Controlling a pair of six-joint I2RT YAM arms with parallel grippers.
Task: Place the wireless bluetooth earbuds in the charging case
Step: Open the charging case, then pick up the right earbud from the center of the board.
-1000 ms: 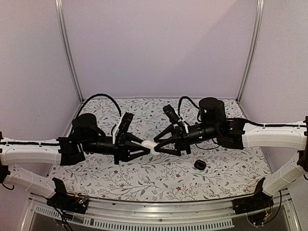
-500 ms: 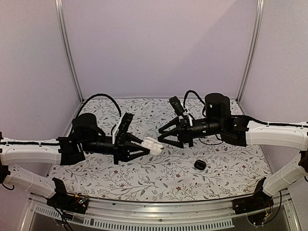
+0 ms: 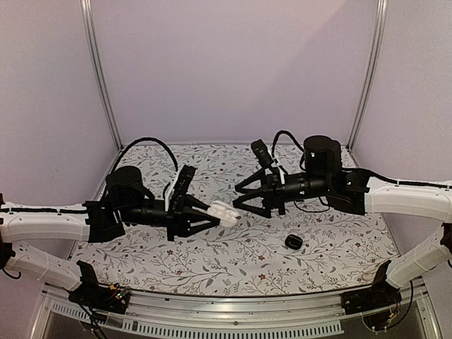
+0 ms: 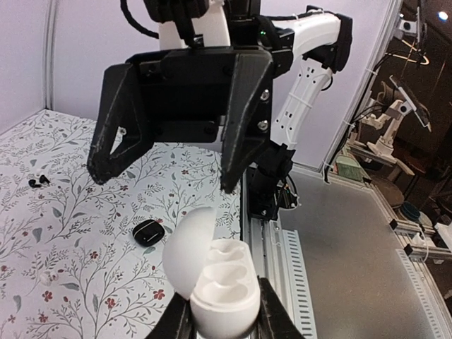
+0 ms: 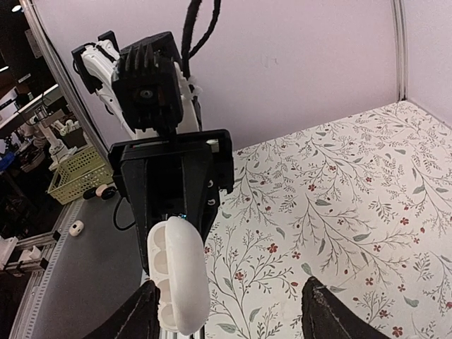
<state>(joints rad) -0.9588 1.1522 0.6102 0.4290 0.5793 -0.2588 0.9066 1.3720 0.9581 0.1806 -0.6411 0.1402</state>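
Observation:
My left gripper [image 3: 210,216] is shut on the base of a white pebble-shaped charging case [image 3: 225,212] and holds it in the air with its lid swung open. The left wrist view shows the case [image 4: 220,291] between my fingers with empty moulded wells. My right gripper [image 3: 241,199] is open and empty, facing the case from the right with a small gap; the right wrist view shows the case [image 5: 178,282] just beyond its left finger. Two tiny dark earbud pieces [image 4: 35,181] lie on the cloth far off in the left wrist view; in the top view I cannot find them.
A black rounded case [image 3: 293,241] lies shut on the floral cloth [image 3: 212,258] at the near right, also in the left wrist view [image 4: 147,232]. A metal rail [image 3: 226,307] runs along the near edge. Purple walls close the back and sides.
My right gripper, which met the case a second ago, has drawn back to the right and stands open. The case's lid is now open. My left arm has hardly moved.

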